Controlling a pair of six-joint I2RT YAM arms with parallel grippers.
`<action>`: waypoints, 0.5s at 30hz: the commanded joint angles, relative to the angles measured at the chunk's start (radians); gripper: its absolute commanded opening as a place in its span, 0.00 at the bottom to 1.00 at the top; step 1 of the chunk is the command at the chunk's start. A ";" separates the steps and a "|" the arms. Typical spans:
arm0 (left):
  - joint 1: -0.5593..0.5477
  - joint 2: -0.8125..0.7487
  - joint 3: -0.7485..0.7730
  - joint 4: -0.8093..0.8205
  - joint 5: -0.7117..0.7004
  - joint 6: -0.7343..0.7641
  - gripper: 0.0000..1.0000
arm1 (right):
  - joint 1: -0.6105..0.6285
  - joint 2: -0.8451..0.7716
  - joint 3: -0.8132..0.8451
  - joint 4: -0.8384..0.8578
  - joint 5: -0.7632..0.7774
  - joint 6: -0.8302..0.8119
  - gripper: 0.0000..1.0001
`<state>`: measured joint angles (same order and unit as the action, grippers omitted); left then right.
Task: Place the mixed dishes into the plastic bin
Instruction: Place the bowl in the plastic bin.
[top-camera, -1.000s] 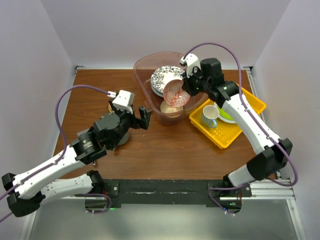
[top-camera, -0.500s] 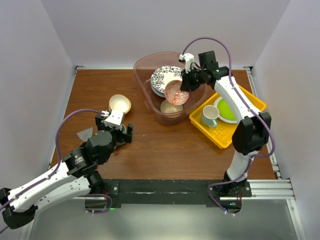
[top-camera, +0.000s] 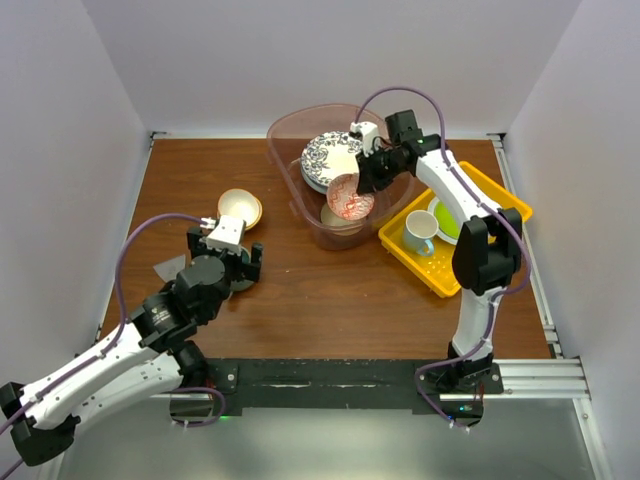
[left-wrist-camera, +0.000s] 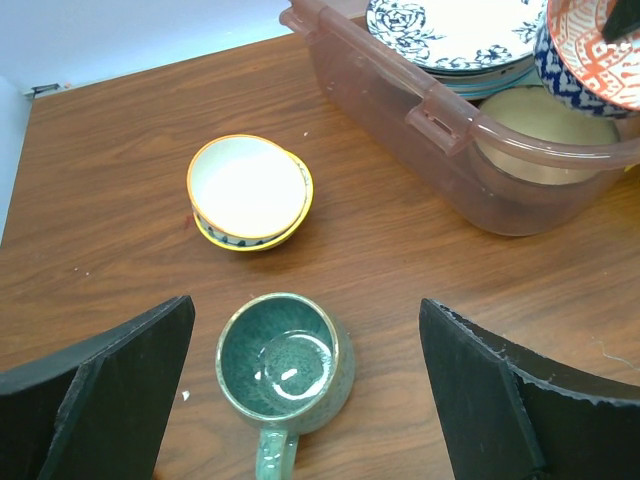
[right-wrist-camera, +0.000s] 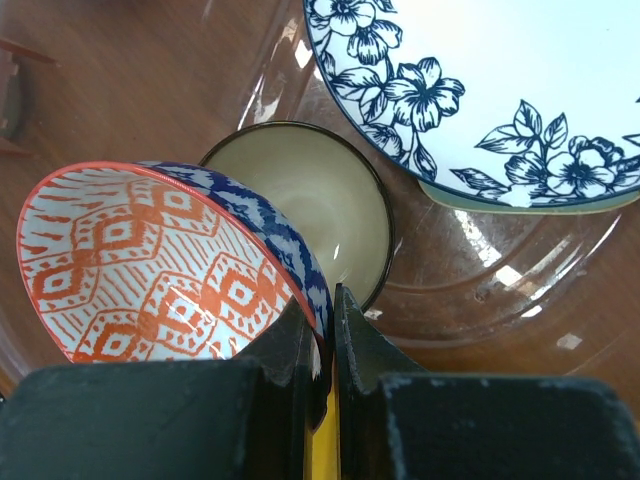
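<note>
The plastic bin (top-camera: 300, 215) stands at the back centre with a blue floral plate (top-camera: 325, 155) and a tan bowl (right-wrist-camera: 310, 195) inside. My right gripper (right-wrist-camera: 325, 318) is shut on the rim of a red patterned bowl (right-wrist-camera: 150, 270), which hangs tilted over the bin's inside (top-camera: 350, 195). My left gripper (left-wrist-camera: 305, 390) hangs open above a teal mug (left-wrist-camera: 285, 358); the mug stands upright between the fingers (left-wrist-camera: 120, 390) without touching them. A small yellow-rimmed bowl (left-wrist-camera: 248, 188) sits on the table beyond the mug, left of the bin (left-wrist-camera: 440, 115).
A yellow perforated tray (top-camera: 462, 262) right of the bin carries a white mug (top-camera: 420, 232) and a lime-green plate (top-camera: 452, 222). The right arm reaches over this tray. White walls close in the table on three sides.
The left arm drew back from the bin's side toward the near left and now hangs over the teal mug, jaws wider. The right gripper carried the red bowl slightly left and lower.
</note>
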<state>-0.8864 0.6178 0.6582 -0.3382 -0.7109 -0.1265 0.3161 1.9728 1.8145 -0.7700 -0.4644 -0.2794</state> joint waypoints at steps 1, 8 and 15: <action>0.015 -0.015 -0.003 0.050 0.004 0.018 1.00 | 0.001 0.033 0.071 -0.008 -0.022 -0.006 0.00; 0.023 -0.024 -0.006 0.051 0.005 0.019 1.00 | 0.003 0.104 0.086 -0.025 0.018 -0.009 0.02; 0.026 -0.026 -0.008 0.053 0.008 0.019 1.00 | 0.012 0.144 0.080 -0.034 0.056 -0.018 0.06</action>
<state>-0.8677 0.6006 0.6559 -0.3305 -0.7071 -0.1261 0.3168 2.1304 1.8492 -0.8028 -0.4248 -0.2859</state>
